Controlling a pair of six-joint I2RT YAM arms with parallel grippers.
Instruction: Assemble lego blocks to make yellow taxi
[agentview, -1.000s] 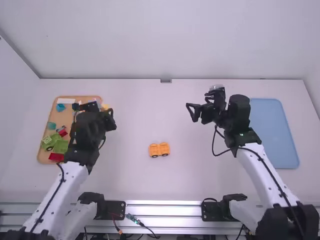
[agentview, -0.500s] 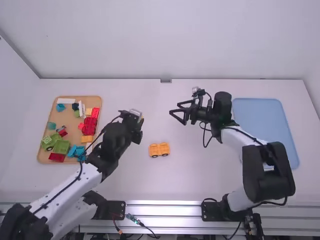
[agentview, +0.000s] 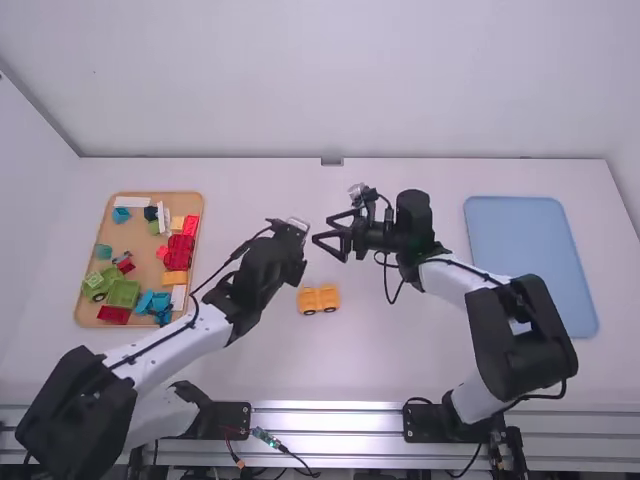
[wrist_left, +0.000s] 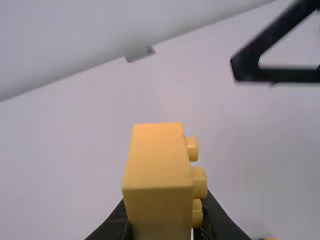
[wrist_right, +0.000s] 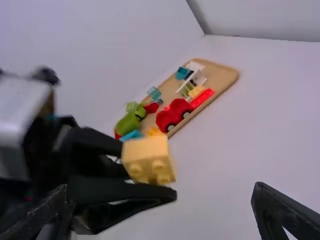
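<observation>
On the left side of the white table (agentview: 400, 350) there is a tan tray with rounded corners (agentview: 130, 236) — on it lie a red toy car with wheels (wrist_right: 170, 117), a green toy vehicle (agentview: 94, 286), a small blue block (agentview: 121, 215) and a flat white piece (agentview: 131, 201). On the right side lies a pale blue rectangular tray (agentview: 530, 260) — near the front, a silvery metal rail (agentview: 335, 433) runs across.

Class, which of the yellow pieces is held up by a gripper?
The studded block in the left gripper; the wheeled piece stands on the table, the other yellow blocks lie on the tray.
</observation>
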